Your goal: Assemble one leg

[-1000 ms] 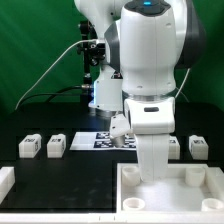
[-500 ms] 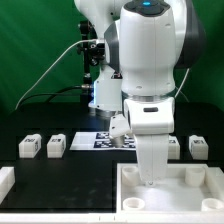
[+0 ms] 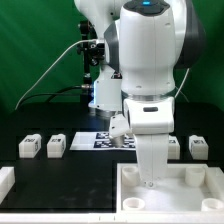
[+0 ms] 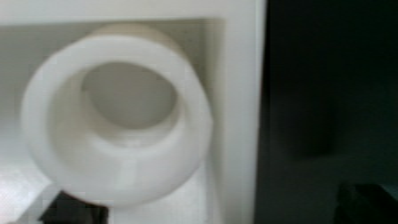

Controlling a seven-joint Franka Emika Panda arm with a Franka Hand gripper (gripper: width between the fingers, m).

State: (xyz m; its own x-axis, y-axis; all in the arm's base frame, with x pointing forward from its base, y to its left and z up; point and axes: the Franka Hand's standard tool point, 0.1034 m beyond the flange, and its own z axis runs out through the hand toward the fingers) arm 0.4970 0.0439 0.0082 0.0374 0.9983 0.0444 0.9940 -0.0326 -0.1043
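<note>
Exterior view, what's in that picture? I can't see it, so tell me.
A big white robot arm fills the middle, its end effector pointing down at a flat white panel at the front. Small white legs sit on the black table, two on the exterior view's left and more on its right.

Your arm (image 3: 150, 50) is hanging near vertical, wrist (image 3: 148, 112) pointing straight down, gripper (image 3: 150, 178) sitting low. You're seeing that jaws are parted.

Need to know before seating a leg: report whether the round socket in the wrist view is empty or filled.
Empty: the wrist view shows the round socket as a bare hollow with nothing seated inside it.
</note>
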